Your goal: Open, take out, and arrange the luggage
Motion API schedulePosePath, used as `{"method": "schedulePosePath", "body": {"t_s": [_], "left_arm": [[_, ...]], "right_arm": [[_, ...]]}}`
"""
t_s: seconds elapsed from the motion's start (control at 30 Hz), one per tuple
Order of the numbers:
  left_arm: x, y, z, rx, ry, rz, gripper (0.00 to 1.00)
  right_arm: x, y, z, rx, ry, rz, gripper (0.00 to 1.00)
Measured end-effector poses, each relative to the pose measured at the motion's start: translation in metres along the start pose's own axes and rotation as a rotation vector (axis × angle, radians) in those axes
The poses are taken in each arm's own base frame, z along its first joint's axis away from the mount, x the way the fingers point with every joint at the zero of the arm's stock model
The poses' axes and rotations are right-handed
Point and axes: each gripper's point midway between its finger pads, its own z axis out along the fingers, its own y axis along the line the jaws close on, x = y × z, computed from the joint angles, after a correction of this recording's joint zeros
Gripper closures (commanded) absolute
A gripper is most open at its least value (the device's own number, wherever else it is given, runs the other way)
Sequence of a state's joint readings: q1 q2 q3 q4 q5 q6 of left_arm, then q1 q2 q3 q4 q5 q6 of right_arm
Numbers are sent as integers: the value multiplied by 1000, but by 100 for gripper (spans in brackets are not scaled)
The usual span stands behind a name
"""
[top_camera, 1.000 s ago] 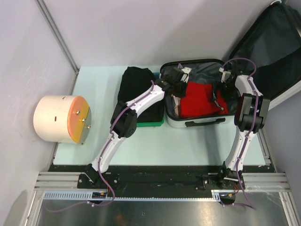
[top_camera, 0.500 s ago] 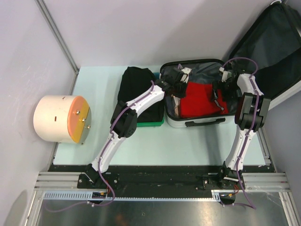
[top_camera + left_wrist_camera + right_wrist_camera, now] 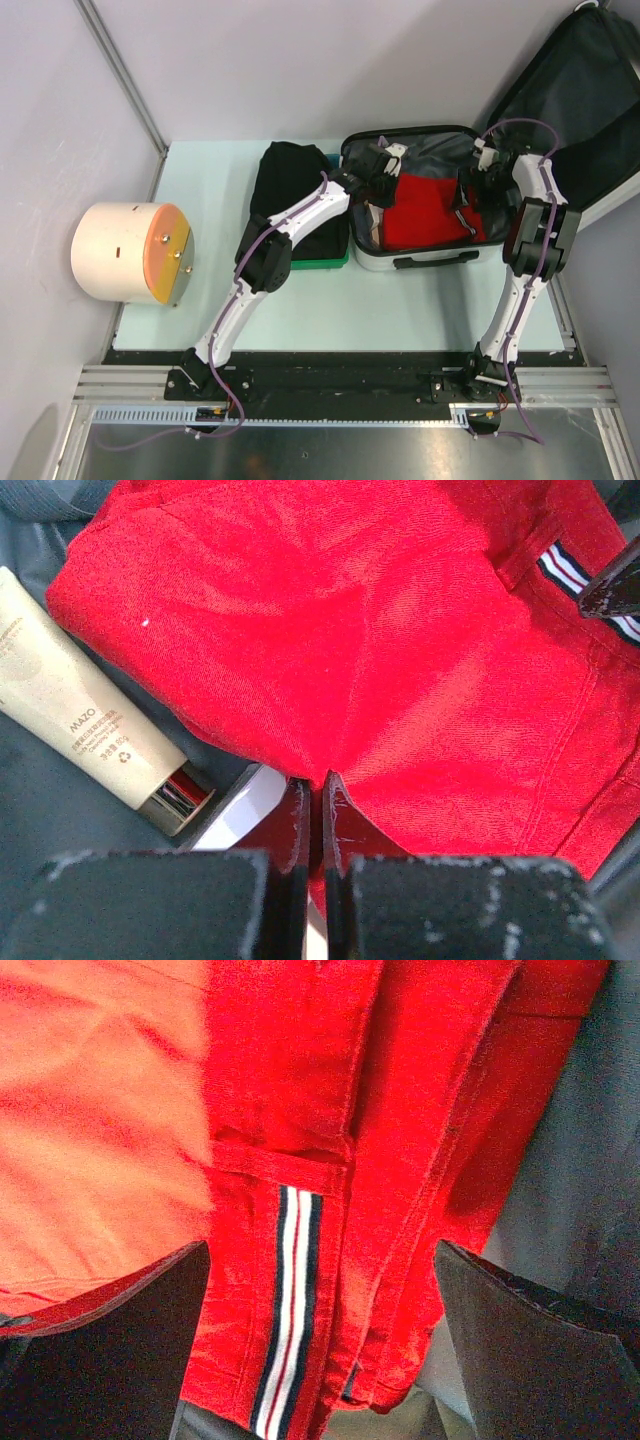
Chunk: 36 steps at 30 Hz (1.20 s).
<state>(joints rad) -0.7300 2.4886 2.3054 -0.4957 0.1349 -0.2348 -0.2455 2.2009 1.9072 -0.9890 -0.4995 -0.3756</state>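
At the back of the bench (image 3: 330,310), the luggage (image 3: 415,262) lies open, with its lid (image 3: 580,100) leaning up on the right. Inside it lies a red cloth (image 3: 430,215), stretched from left to right across the case. The left tool (image 3: 312,780) is at the left end of the cloth. Its two fingers are squeezed almost together, and they seem to pinch the cloth's edge. A cream tube (image 3: 90,730) lies just beside it on the grey lining. The right tool (image 3: 320,1247) hangs over the right end, above a striped band (image 3: 290,1300). Its fingers are spread wide and hold nothing. So each arm has its own end of the cloth. I think the right tool must go straight down and close on its end, so both can lift the cloth out. A green tray (image 3: 325,262) sits just left of the luggage.
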Motion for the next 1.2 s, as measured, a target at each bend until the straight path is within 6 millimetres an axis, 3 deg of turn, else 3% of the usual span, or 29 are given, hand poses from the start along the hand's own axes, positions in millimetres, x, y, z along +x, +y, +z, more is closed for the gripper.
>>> {"method": "schedulePosePath", "body": {"t_s": [0.23, 0.57, 0.6, 0.7, 0.77, 0.8, 0.9, 1.2], "left_arm": [[0, 0, 0, 0, 0, 0, 100], [1, 0, 1, 0, 0, 0, 100], [1, 1, 1, 0, 0, 0, 100], [1, 0, 1, 3, 1, -1, 100], [1, -1, 1, 10, 1, 0, 100], [1, -3, 1, 19, -2, 1, 100], [-3, -10, 1, 56, -12, 3, 100], [-24, -33, -18, 180, -48, 28, 100]], "right_arm": [[9, -18, 20, 127, 31, -28, 0], [5, -15, 27, 104, 50, -2, 4], [5, -15, 28, 93, 58, 11, 8], [5, -11, 31, 65, 61, 22, 37], [6, -9, 32, 29, 51, 32, 51], [6, -6, 32, 7, 46, 37, 71], [3, 1, 31, -36, 28, 34, 100], [-6, 9, 9, -31, -30, 3, 100]]}}
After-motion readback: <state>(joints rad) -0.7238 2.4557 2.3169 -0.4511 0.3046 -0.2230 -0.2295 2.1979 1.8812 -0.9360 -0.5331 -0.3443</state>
